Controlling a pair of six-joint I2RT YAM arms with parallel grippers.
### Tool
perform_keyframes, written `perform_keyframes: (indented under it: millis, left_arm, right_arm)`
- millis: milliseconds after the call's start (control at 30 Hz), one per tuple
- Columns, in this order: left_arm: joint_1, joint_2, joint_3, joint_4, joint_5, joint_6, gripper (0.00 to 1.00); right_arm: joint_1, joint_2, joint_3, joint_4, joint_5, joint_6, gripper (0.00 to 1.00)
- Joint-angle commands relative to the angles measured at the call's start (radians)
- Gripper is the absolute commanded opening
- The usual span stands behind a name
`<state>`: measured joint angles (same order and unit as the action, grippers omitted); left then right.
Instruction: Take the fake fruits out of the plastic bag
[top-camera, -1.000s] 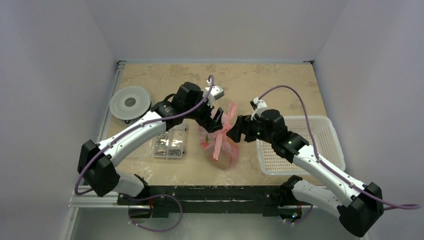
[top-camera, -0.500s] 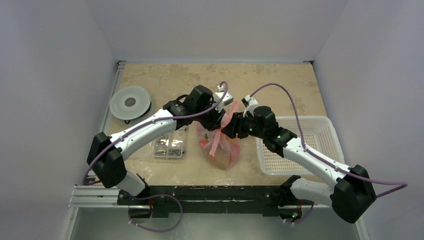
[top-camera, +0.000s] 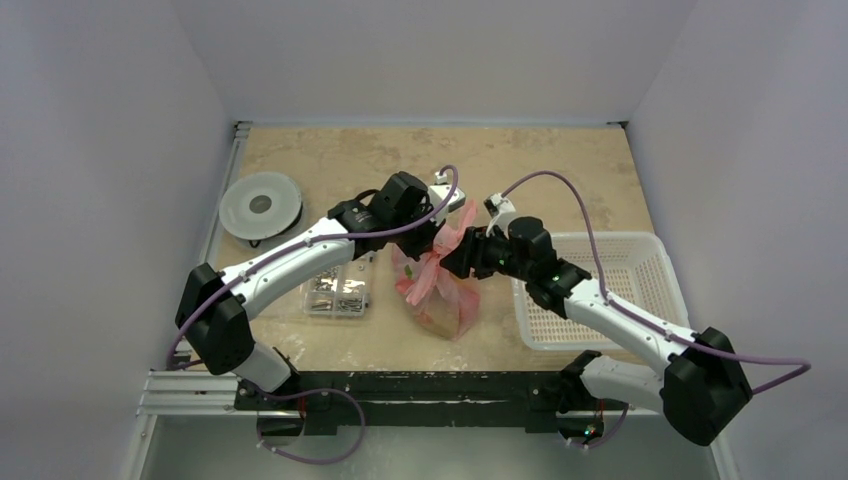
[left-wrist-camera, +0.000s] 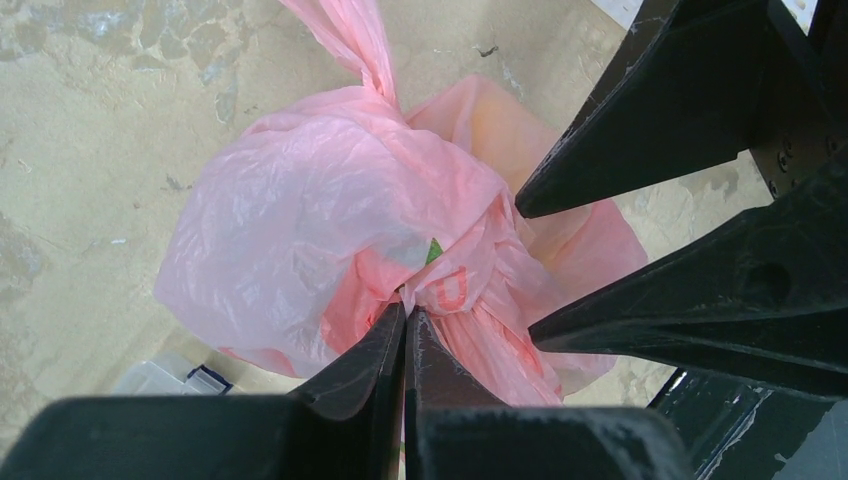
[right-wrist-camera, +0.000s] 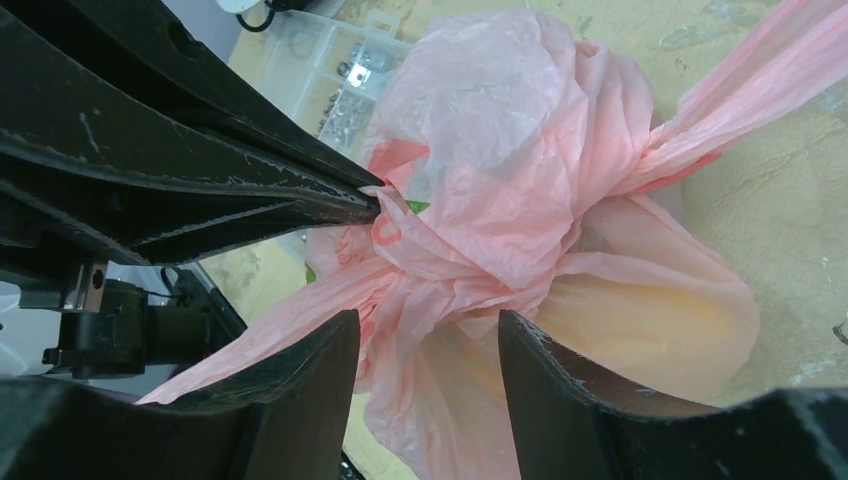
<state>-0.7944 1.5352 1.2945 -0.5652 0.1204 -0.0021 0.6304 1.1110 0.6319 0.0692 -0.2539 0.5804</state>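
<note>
Pink plastic bag (top-camera: 440, 290), bunched at its top, sits on the tan table (top-camera: 540, 160) between the clear parts box (top-camera: 338, 290) and the white basket (top-camera: 620, 290). I can make out the fake fruits (right-wrist-camera: 650, 320) only as a pale yellow bulge through the film. My left gripper (left-wrist-camera: 405, 318) is pinched fully together on a fold near the bunched top, while my right gripper (right-wrist-camera: 425, 330) stands about half closed, jaws closing around a thick gather of the same plastic.
</note>
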Motion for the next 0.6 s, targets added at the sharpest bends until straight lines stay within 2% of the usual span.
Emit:
perform_keyframes:
  millis: [0,267,467,567]
  left_arm:
    - [-0.004,-0.046,0.032,0.007,0.000,0.023,0.00]
    - [-0.003,-0.098,-0.008,0.060,-0.033,0.011,0.00]
    - [-0.003,-0.113,-0.013,0.066,-0.177,-0.021,0.00]
    - [-0.004,-0.111,-0.017,0.066,-0.248,-0.029,0.00]
  right_arm:
    - [0.004,0.021,0.023,0.090,0.002,0.022,0.51]
    - [0.018,0.082,0.024,0.141,-0.001,0.067,0.29]
    - [0.032,0.088,0.021,0.092,0.003,0.029,0.00]
    - [0.042,0.049,-0.013,0.054,0.030,0.011,0.00]
